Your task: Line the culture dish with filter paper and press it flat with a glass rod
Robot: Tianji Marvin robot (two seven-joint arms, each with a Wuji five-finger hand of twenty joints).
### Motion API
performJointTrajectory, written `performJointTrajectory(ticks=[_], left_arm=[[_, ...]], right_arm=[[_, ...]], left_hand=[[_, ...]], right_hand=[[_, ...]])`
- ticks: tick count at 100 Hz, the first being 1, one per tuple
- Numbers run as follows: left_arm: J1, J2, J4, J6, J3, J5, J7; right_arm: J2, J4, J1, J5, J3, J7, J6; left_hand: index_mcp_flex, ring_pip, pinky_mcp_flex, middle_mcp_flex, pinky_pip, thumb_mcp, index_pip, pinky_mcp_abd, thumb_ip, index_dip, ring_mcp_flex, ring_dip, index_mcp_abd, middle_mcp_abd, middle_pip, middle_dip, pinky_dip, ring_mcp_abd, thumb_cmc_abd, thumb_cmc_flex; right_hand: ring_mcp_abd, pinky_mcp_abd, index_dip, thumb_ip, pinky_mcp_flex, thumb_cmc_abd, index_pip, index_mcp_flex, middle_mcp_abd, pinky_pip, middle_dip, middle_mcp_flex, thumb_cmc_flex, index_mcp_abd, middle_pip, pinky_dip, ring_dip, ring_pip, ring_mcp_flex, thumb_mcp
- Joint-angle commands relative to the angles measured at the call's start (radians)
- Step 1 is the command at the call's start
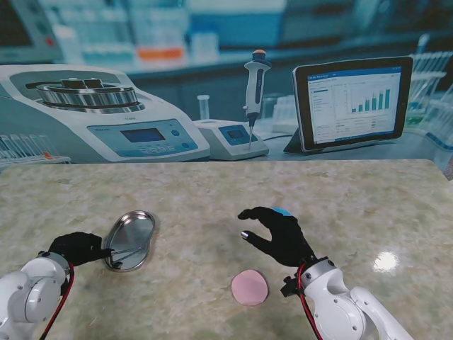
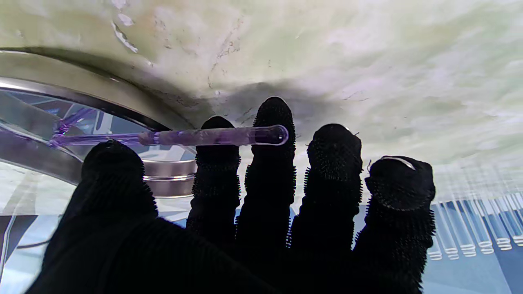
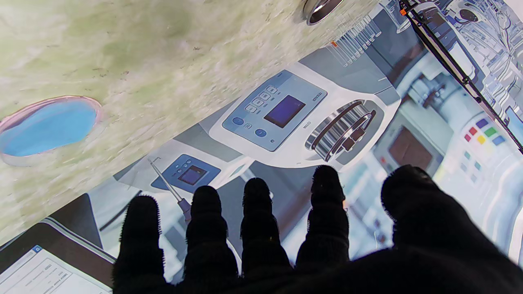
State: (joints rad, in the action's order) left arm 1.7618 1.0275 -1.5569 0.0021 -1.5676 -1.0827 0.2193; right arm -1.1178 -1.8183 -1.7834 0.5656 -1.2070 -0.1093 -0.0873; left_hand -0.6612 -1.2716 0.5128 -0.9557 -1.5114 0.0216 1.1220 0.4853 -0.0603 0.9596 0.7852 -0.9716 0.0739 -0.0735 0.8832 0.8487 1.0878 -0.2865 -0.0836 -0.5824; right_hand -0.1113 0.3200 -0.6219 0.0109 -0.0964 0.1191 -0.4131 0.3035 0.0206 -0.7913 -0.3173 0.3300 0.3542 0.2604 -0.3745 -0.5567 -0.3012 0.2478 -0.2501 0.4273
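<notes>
A shiny kidney-shaped metal tray sits on the marble table at my left; its rim (image 2: 102, 94) fills part of the left wrist view. My left hand (image 1: 78, 248) is shut on a clear, purple-tinted glass rod (image 2: 212, 136), pinched between thumb and fingertips, with its far end inside the tray. A pink filter paper disc (image 1: 250, 287) lies flat near me, beside my right wrist. My right hand (image 1: 279, 234) hovers open with fingers spread, holding nothing. A blue disc (image 3: 45, 128) lies just beyond it, partly hidden (image 1: 282, 210).
A backdrop showing lab gear, a centrifuge (image 1: 92, 113), a pipette (image 1: 253, 92) and a tablet screen (image 1: 352, 103), stands behind the table's far edge. The tray's rim (image 3: 320, 8) shows small in the right wrist view.
</notes>
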Motion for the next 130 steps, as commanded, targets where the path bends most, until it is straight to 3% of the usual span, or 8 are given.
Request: performJointTrajectory(ticks=[1, 21, 31, 44, 64, 88, 119, 130], left_arm=[[0.007, -0.001, -0.012, 0.009, 0.000, -0.003, 0.010], [0.015, 0.002, -0.023, 0.017, -0.010, -0.013, -0.005], [0.021, 0.005, -0.032, 0.019, -0.019, -0.014, -0.023], [0.043, 0.012, -0.062, 0.014, -0.043, 0.003, -0.060], [0.112, 0.036, -0.157, -0.036, -0.094, 0.124, -0.136], [0.220, 0.064, -0.298, -0.130, -0.126, 0.319, -0.180], [0.342, 0.097, -0.416, -0.229, -0.066, 0.509, -0.284], [0.377, 0.104, -0.445, -0.267, -0.024, 0.544, -0.318]], right_arm=[[-0.005, 0.003, -0.004, -0.004, 0.002, 0.003, -0.002], [-0.006, 0.003, -0.004, -0.008, 0.000, 0.003, -0.003], [-0.006, 0.003, -0.004, -0.008, -0.001, 0.002, -0.003], [-0.006, 0.002, -0.005, -0.008, -0.002, 0.001, -0.003], [-0.005, 0.001, -0.004, -0.004, -0.002, 0.001, -0.006], [-0.006, 0.000, 0.000, -0.001, 0.006, -0.004, -0.002], [-0.009, 0.002, 0.005, -0.007, 0.030, -0.013, 0.014], [-0.010, 0.008, 0.007, -0.010, 0.042, -0.018, 0.015]], left_hand=[[0.015, 0.069, -0.027, 0.027, 0.020, -0.031, -0.034, 0.006, 0.026, -0.057, -0.036, 0.028, -0.023, -0.025, -0.050, -0.038, -0.016, -0.042, 0.033, -0.021], [0.083, 0.328, -0.166, 0.161, 0.160, -0.035, -0.222, -0.004, 0.025, -0.292, -0.131, 0.139, -0.076, -0.038, -0.246, -0.185, -0.156, -0.037, 0.037, -0.011], [0.114, 0.459, -0.219, 0.235, 0.252, -0.036, -0.336, -0.007, 0.025, -0.426, -0.168, 0.210, -0.104, -0.039, -0.350, -0.277, -0.239, -0.011, 0.038, -0.007], [0.183, 0.699, -0.314, 0.354, 0.488, -0.036, -0.508, -0.012, 0.026, -0.562, -0.243, 0.345, -0.121, -0.036, -0.506, -0.424, -0.391, 0.020, 0.041, -0.002], [0.247, 0.982, -0.452, 0.526, 0.824, -0.014, -0.792, -0.065, 0.036, -0.718, -0.410, 0.501, -0.174, -0.010, -0.600, -0.530, -0.553, 0.082, 0.045, -0.050], [0.301, 1.130, -0.532, 0.656, 1.106, -0.023, -0.961, -0.112, 0.040, -0.814, -0.536, 0.564, -0.188, 0.009, -0.642, -0.572, -0.582, 0.111, 0.055, -0.072], [0.420, 1.224, -0.621, 0.783, 1.363, -0.030, -1.012, -0.200, 0.041, -0.844, -0.713, 0.592, -0.119, 0.049, -0.733, -0.610, -0.542, 0.175, 0.070, -0.074], [0.464, 1.248, -0.593, 0.806, 1.463, -0.034, -1.022, -0.231, 0.040, -0.854, -0.751, 0.648, -0.110, 0.060, -0.800, -0.616, -0.656, 0.208, 0.080, -0.066]], right_hand=[[0.015, -0.007, -0.011, -0.021, -0.009, -0.035, -0.006, -0.031, -0.018, -0.017, 0.005, -0.022, -0.013, -0.002, -0.004, 0.014, 0.007, -0.003, 0.014, -0.016], [0.011, -0.006, -0.011, -0.022, -0.010, -0.035, -0.005, -0.032, -0.016, -0.018, 0.005, -0.023, -0.015, -0.002, -0.003, 0.014, 0.005, -0.001, 0.014, -0.017], [0.010, -0.004, -0.010, -0.022, -0.009, -0.037, -0.005, -0.032, -0.016, -0.019, 0.005, -0.021, -0.017, -0.002, -0.003, 0.013, 0.004, 0.001, 0.013, -0.017], [0.008, -0.004, -0.010, -0.022, -0.008, -0.037, -0.004, -0.033, -0.016, -0.020, 0.005, -0.022, -0.018, -0.003, -0.002, 0.012, 0.003, 0.001, 0.013, -0.017], [0.009, -0.004, -0.004, -0.022, -0.009, -0.035, 0.017, -0.063, -0.017, -0.021, 0.006, -0.025, -0.019, -0.003, 0.000, 0.011, 0.002, 0.001, 0.015, -0.016], [0.011, -0.005, 0.002, -0.024, -0.008, -0.030, 0.043, -0.091, -0.026, -0.020, 0.008, -0.038, -0.013, -0.005, 0.005, 0.011, 0.003, -0.003, 0.025, -0.012], [0.020, -0.018, 0.033, -0.032, -0.034, -0.025, 0.108, -0.175, -0.044, 0.015, 0.025, -0.120, 0.012, -0.017, 0.038, 0.030, 0.017, -0.034, 0.093, -0.004], [0.036, -0.026, 0.047, -0.059, -0.038, -0.023, 0.154, -0.217, -0.060, 0.086, 0.065, -0.149, 0.032, -0.003, 0.088, 0.070, 0.047, -0.073, 0.145, -0.001]])
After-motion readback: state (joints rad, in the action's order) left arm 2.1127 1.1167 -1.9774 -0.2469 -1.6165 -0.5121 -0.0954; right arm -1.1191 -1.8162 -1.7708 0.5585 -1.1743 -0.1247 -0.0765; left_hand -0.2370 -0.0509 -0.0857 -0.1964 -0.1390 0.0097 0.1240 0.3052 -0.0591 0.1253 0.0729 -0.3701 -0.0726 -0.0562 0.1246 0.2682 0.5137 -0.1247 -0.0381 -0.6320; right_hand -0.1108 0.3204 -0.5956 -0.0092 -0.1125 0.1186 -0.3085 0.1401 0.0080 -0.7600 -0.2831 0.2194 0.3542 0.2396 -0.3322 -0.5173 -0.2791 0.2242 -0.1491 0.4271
